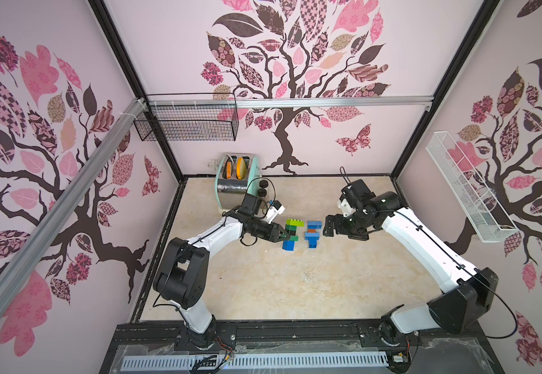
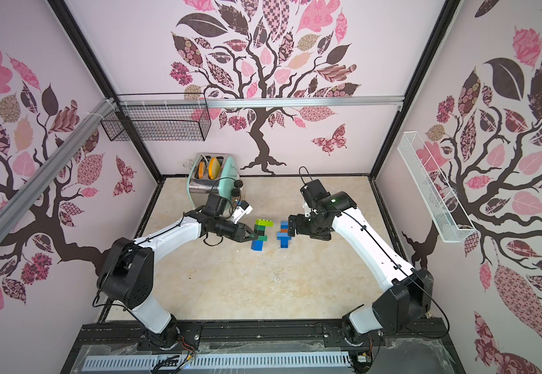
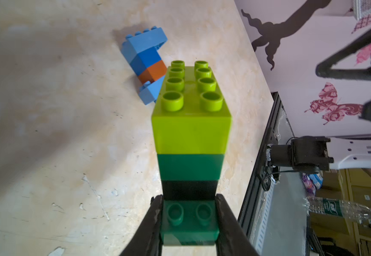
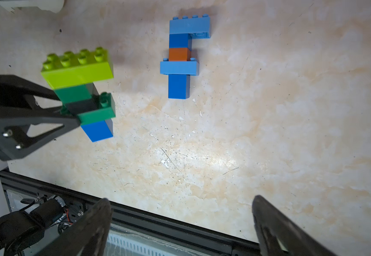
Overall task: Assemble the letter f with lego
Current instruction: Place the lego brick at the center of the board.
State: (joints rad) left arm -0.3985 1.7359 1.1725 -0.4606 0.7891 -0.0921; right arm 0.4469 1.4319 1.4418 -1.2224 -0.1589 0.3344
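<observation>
Two lego letters, one gripped and one lying free

The green lego stack [image 3: 191, 133], with lime on top, then dark green, black, a dark green crossbar and blue at the foot, sits in the left end effector [image 1: 285, 235], which is closed tight on the crossbar brick. Its foot does not touch the table [image 1: 295, 285]. Just past that grip, the blue lego stack [image 4: 180, 59], with its one orange-brown brick, lies flat on the table. It is near the right end effector [image 4: 181, 200] but clear of it, and that one's jaws gape wide and hold nothing.
</observation>
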